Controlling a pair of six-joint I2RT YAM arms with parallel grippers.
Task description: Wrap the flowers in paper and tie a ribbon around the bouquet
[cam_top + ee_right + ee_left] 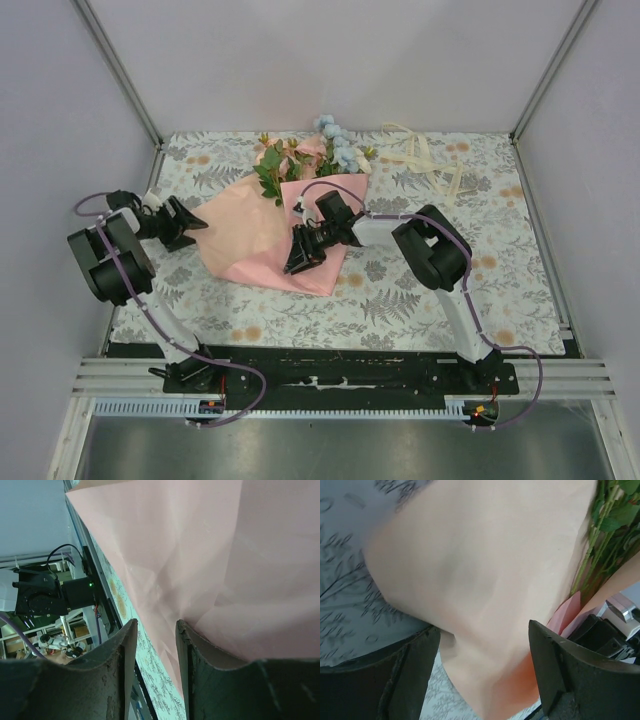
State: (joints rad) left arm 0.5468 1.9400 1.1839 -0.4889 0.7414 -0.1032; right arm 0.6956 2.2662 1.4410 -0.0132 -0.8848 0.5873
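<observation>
Salmon-pink paper [245, 235] folds loosely over the flowers [300, 160].

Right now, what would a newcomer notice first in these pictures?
The pink paper lies in the middle, folded over the flowers, whose blooms poke out at its far end. The right gripper rests on the paper's near right part, while the left gripper stands open at its left edge. The ribbon lies loose at the far right.

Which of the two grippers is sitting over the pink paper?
The right gripper: it sits over the near right part of the folded paper. The left gripper reaches only the paper's left edge, and it is open.
</observation>
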